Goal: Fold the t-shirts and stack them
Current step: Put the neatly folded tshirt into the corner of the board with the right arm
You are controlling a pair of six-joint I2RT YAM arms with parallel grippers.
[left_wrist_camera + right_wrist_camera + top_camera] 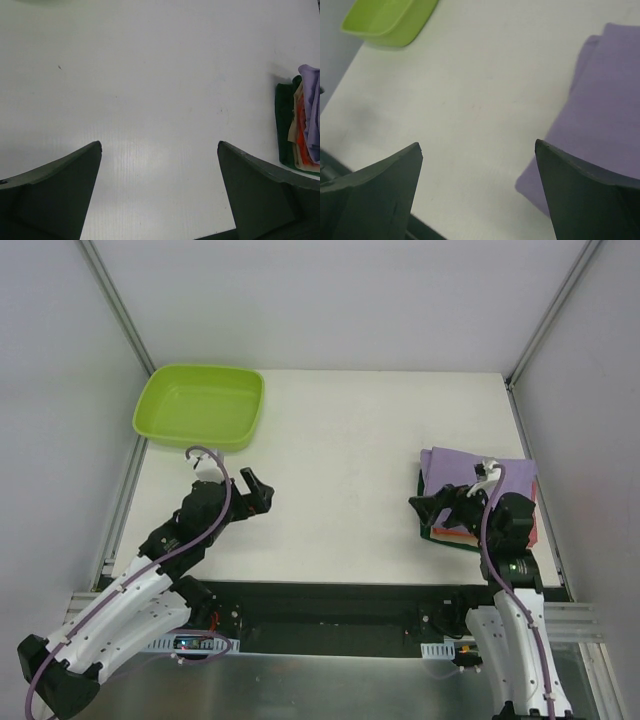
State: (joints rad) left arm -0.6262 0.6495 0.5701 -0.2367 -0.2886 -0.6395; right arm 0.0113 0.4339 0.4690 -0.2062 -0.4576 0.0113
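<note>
Left end effector: I read it as spread wide, nothing between its fingers; it hangs over the bare white surface, left of centre, near the lime-green tub that sits in the far left corner. The right end effector is likewise spread and holds nothing; it sits at the left edge of the t-shirt stack; I cannot tell if it touches the cloth. The stack lies on the right side of the surface, toward the near edge; lilac-purple shirt folded on top; the left wrist view shows an orange layer and a dark green layer beneath it; a red edge shows along the stack's right side.
</note>
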